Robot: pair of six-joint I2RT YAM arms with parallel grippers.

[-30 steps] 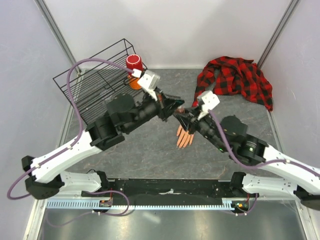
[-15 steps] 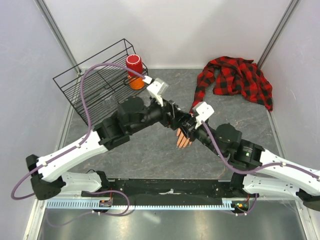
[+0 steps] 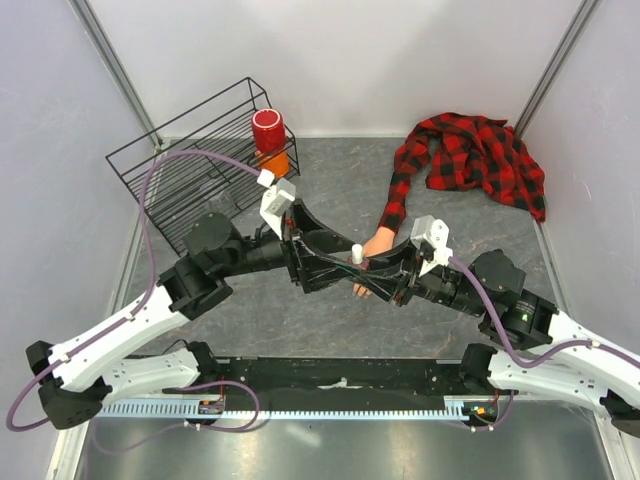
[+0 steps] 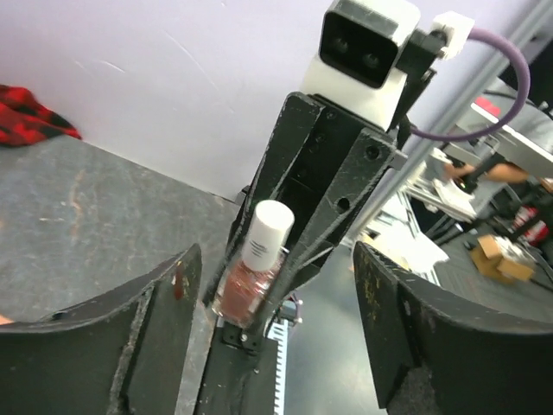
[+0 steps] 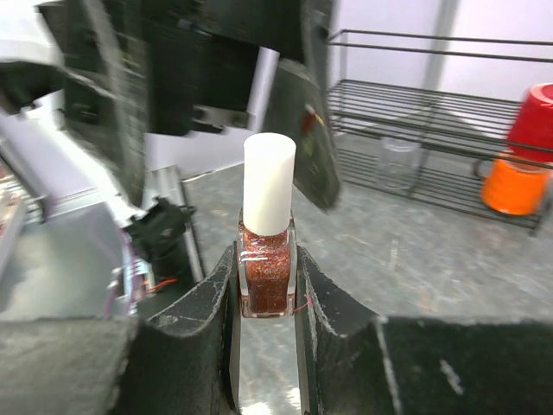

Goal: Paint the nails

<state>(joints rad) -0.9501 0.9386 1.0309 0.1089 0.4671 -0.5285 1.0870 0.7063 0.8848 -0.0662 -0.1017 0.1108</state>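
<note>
A small polish bottle [image 5: 268, 264] of red glitter with a white cap [image 5: 269, 183] stands upright in my right gripper [image 5: 265, 294], which is shut on its glass body. My left gripper [image 4: 276, 320] faces it with its jaws wide open; the bottle [image 4: 255, 268] sits between its fingertips [image 4: 168, 311], untouched. In the top view both grippers meet over the mannequin hand [image 3: 378, 243], left gripper [image 3: 335, 262] and right gripper [image 3: 365, 268], with the white cap [image 3: 356, 253] between them. The plaid sleeve [image 3: 395, 205] runs up from the hand. The nails are partly hidden under the grippers.
A black wire rack [image 3: 195, 170] stands at the back left, with a red cup [image 3: 267, 127] on an orange one [image 3: 274, 162] at its right end. The rest of the plaid shirt [image 3: 475, 155] is bunched at the back right. Grey walls close in on both sides.
My left gripper has opened and turned. The right gripper has swung round to point left, and the bottle's white cap now shows between the two.
</note>
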